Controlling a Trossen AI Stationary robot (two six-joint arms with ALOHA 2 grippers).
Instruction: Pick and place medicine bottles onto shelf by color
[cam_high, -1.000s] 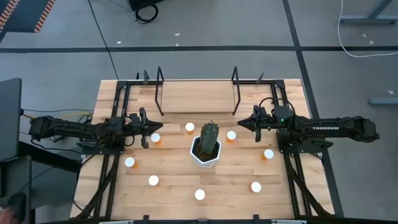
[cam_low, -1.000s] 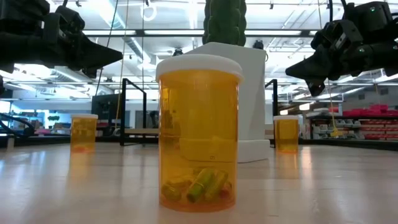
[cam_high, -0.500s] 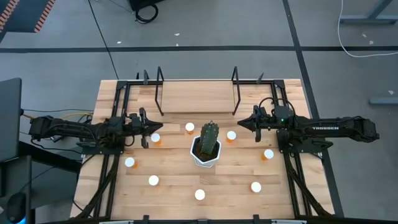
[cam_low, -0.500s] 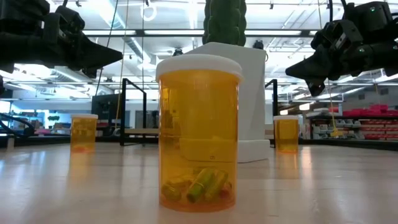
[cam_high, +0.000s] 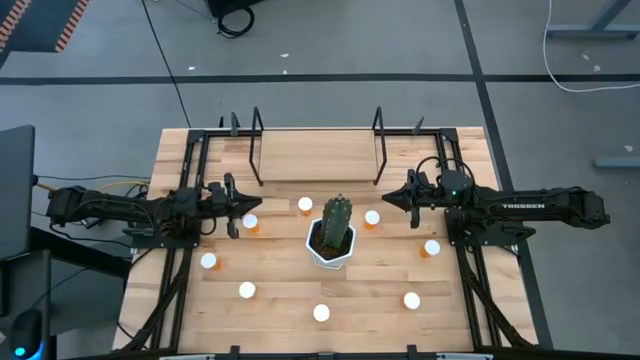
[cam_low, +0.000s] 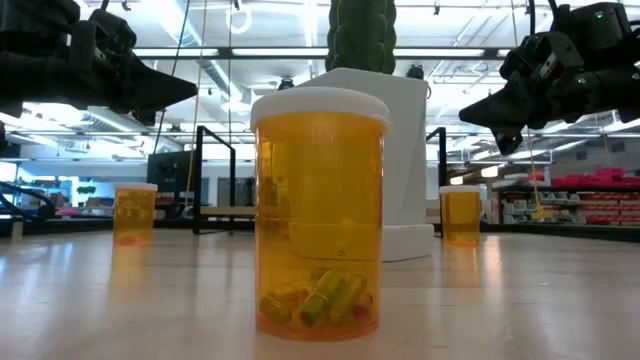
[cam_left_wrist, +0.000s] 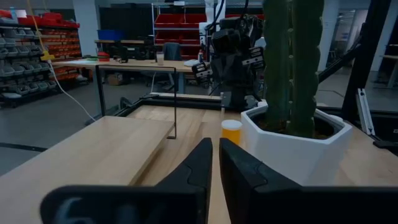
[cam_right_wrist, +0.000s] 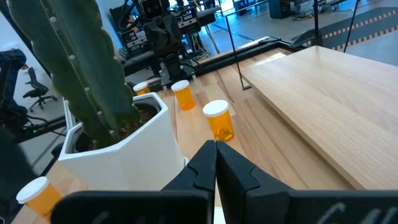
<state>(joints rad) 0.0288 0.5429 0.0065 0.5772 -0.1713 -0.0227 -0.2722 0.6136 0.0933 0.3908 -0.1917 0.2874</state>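
Observation:
Several orange medicine bottles with white caps stand upright on the wooden table, around a cactus in a white pot (cam_high: 333, 238). One bottle (cam_high: 250, 222) stands just near of my left gripper (cam_high: 241, 208). Another bottle (cam_high: 372, 217) stands just near of my right gripper (cam_high: 389, 200). Both grippers are shut, empty and held above the table, pointing at each other across the cactus. The light-wood shelf (cam_high: 315, 155) with black rod ends stands at the far edge with nothing on it. One bottle (cam_low: 320, 210), holding green capsules, fills the low view.
More bottles stand toward the near edge (cam_high: 208, 261) (cam_high: 246, 290) (cam_high: 321, 312) (cam_high: 411, 299), one at the right (cam_high: 432, 247) and one at the left. The cactus stands tall between the two grippers.

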